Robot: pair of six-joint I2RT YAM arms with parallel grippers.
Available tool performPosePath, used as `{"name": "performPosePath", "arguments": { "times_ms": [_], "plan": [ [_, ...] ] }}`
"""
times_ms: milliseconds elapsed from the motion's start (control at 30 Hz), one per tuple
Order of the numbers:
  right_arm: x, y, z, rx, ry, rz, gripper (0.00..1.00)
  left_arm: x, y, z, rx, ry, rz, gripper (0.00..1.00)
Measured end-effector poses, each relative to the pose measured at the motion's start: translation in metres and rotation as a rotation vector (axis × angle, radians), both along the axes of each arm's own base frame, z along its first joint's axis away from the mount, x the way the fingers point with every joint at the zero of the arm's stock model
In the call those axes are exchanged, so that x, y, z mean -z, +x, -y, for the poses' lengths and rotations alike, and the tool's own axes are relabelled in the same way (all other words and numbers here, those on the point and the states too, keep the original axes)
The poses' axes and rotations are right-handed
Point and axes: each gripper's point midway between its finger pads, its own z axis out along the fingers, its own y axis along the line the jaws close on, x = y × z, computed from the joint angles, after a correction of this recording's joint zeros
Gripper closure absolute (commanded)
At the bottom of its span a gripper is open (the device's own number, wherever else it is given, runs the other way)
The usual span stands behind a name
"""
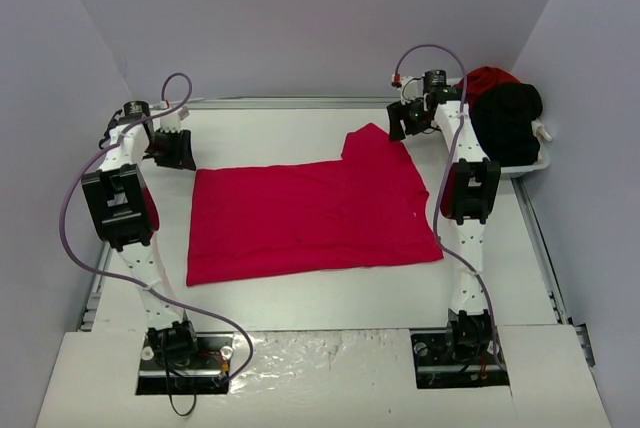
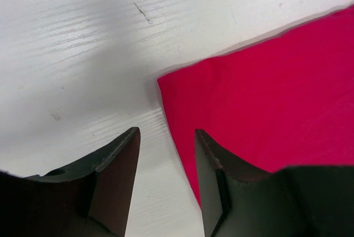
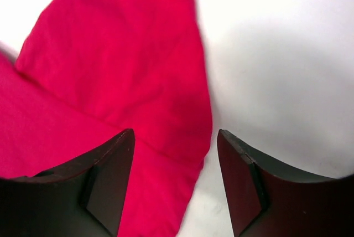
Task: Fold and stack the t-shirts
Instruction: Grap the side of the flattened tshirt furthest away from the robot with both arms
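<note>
One bright red t-shirt (image 1: 310,213) lies spread flat across the middle of the table, with a sleeve (image 3: 127,65) sticking out at its far right. My left gripper (image 1: 172,153) hovers at the shirt's far left corner (image 2: 160,79). It is open (image 2: 166,133), with bare table and the shirt's edge (image 2: 265,109) between the jaws. My right gripper (image 1: 408,120) hangs over the sleeve's outer edge, open (image 3: 176,133) and gripping nothing. A black t-shirt (image 1: 505,118) and another red t-shirt (image 1: 490,78) are heaped at the far right.
A white basket (image 1: 530,163) holds the heaped shirts at the far right, just behind the right arm. White table shows around the spread shirt. Grey walls close in the left, back and right sides.
</note>
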Motion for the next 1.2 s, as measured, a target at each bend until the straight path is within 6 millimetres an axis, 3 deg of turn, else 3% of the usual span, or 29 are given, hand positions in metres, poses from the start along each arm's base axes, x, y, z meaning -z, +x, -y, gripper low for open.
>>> {"name": "performPosePath", "arguments": {
  "times_ms": [133, 333, 433, 500, 700, 1067, 1200],
  "plan": [
    [0.011, 0.017, 0.002, 0.060, 0.057, 0.019, 0.33, 0.000, 0.001, -0.002, -0.008, 0.001, 0.002, 0.57],
    [0.031, 0.041, -0.004, 0.126, 0.152, 0.034, 0.34, 0.004, -0.002, -0.004, -0.015, 0.006, -0.008, 0.57],
    [0.045, 0.043, -0.003, 0.144, 0.202, 0.007, 0.39, 0.005, -0.002, -0.005, -0.017, 0.010, -0.009, 0.57],
    [0.044, 0.047, -0.005, 0.141, 0.245, 0.015, 0.42, 0.005, -0.002, -0.005, -0.019, 0.014, -0.009, 0.57],
    [0.046, 0.045, -0.007, 0.140, 0.323, -0.013, 0.67, 0.009, -0.002, -0.006, -0.021, 0.012, -0.019, 0.56],
    [0.048, 0.039, -0.022, 0.101, 0.396, -0.046, 0.66, 0.033, -0.005, 0.002, -0.018, -0.044, -0.074, 0.55],
    [0.050, 0.037, -0.029, 0.089, 0.400, -0.055, 0.80, 0.033, -0.004, 0.003, -0.016, -0.050, -0.072, 0.55]
  ]
}}
